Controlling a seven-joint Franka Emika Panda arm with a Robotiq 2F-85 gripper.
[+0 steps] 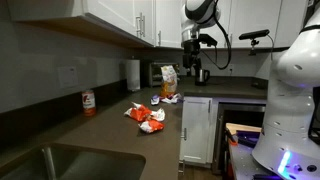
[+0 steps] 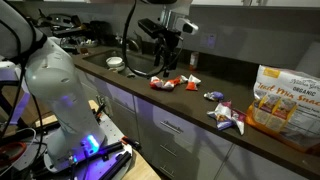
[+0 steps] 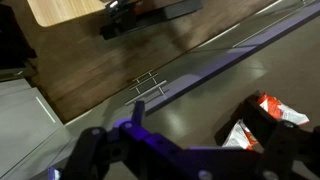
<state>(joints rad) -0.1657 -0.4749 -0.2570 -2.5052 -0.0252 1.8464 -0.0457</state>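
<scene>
Red-and-white crinkled snack packet (image 2: 163, 83) is lying flat on the dark countertop (image 2: 135, 78) near its front edge, its long axis running away from that edge, with the gripper (image 2: 165, 60) hovering high above it, jaws spread wide and holding nothing.

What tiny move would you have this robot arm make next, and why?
I'd probably ease the end effector down and across toward the red-orange snack packets. It hangs high above the counter with jaws open and empty, and in the wrist view the packets sit off to one side rather than centred below it, so it seems not yet lined up.
</scene>
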